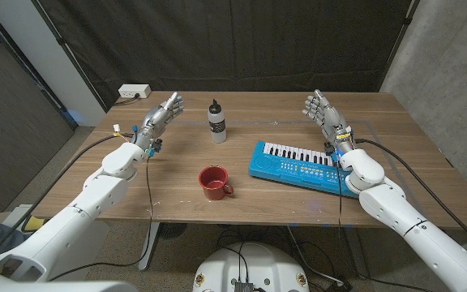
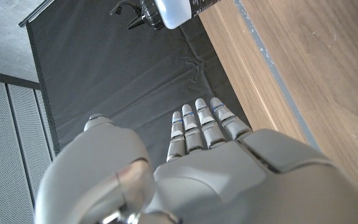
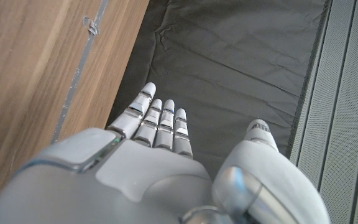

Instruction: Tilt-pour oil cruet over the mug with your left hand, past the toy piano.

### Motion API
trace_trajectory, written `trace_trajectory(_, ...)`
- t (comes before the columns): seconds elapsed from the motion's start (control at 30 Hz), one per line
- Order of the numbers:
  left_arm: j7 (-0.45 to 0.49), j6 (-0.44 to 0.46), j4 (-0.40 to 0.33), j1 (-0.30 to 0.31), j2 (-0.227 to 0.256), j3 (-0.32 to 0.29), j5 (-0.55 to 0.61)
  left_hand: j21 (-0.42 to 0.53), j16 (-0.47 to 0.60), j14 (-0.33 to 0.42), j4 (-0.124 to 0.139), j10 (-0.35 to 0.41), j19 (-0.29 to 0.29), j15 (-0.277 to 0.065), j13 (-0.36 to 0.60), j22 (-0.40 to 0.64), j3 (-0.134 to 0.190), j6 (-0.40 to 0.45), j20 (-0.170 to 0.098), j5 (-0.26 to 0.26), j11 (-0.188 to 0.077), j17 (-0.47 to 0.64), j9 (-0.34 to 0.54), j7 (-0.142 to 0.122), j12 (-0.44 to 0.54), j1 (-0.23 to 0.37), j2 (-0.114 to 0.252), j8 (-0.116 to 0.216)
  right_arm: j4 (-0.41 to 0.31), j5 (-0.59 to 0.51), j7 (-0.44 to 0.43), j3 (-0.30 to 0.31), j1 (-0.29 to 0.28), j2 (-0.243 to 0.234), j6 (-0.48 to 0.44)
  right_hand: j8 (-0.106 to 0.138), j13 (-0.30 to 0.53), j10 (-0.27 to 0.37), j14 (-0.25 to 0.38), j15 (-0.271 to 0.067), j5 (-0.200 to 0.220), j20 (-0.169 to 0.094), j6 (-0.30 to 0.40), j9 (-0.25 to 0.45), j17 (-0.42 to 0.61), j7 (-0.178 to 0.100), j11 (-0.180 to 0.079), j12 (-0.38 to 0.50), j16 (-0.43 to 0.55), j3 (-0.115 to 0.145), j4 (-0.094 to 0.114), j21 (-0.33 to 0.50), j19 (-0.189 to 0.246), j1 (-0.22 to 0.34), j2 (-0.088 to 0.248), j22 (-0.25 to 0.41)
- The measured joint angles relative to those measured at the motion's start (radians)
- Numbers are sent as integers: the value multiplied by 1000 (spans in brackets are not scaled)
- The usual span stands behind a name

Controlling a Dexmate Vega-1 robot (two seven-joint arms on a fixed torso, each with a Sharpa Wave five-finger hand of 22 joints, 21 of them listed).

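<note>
The oil cruet (image 1: 216, 122), a white bottle with a black cap and dark label, stands upright at the back middle of the table; its body (image 2: 179, 9) also shows in the left wrist view. A red mug (image 1: 214, 182) sits nearer the front, handle to the right. The blue toy piano (image 1: 297, 164) lies to the mug's right. My left hand (image 1: 160, 114) hovers at the back left, fingers straight and apart, holding nothing, well left of the cruet. My right hand (image 1: 323, 109) is raised behind the piano, fingers apart and empty.
A white power strip (image 1: 134, 92) lies at the table's back left corner. Black curtain hangs behind the table (image 1: 258, 207). Cables run along both arms. Bare wood lies between the cruet and the mug.
</note>
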Motion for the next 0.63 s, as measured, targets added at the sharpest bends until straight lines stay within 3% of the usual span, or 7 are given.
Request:
trace_trajectory(0.1,0,0,-12,8,4,-2,0,0,0,0,3,0,0,0,0,0,-3,0,0,0,0,0,0,0,0,0,0,0,0,13,16,0,0,0,0,0,0,0,1,-1,0,-4,0,0,0,0,0,0,0,0,0,0,4,0,0,0)
trace_trajectory(0.13,0,0,-15,11,5,-3,0,0,0,0,3,0,0,0,0,0,-3,2,0,0,0,0,0,-2,0,0,0,0,52,19,24,-6,25,1,1,0,0,0,1,-1,0,-5,0,0,0,0,0,0,4,0,0,0,5,0,0,0)
trace_trajectory(0.23,21,-13,-22,16,7,-5,-22,0,0,0,3,0,0,0,0,0,-3,5,0,0,0,0,0,-5,0,0,0,0,73,30,36,-9,33,6,7,0,0,0,1,-1,0,0,0,0,0,0,0,0,4,-4,4,0,11,0,0,0)
trace_trajectory(0.63,32,-10,-31,14,2,3,-21,0,0,0,1,0,0,0,0,0,-10,5,0,4,0,0,0,-5,0,-13,13,0,101,52,64,-14,45,12,23,0,0,0,1,-1,0,0,0,0,0,0,0,0,4,-4,4,0,11,0,0,0)
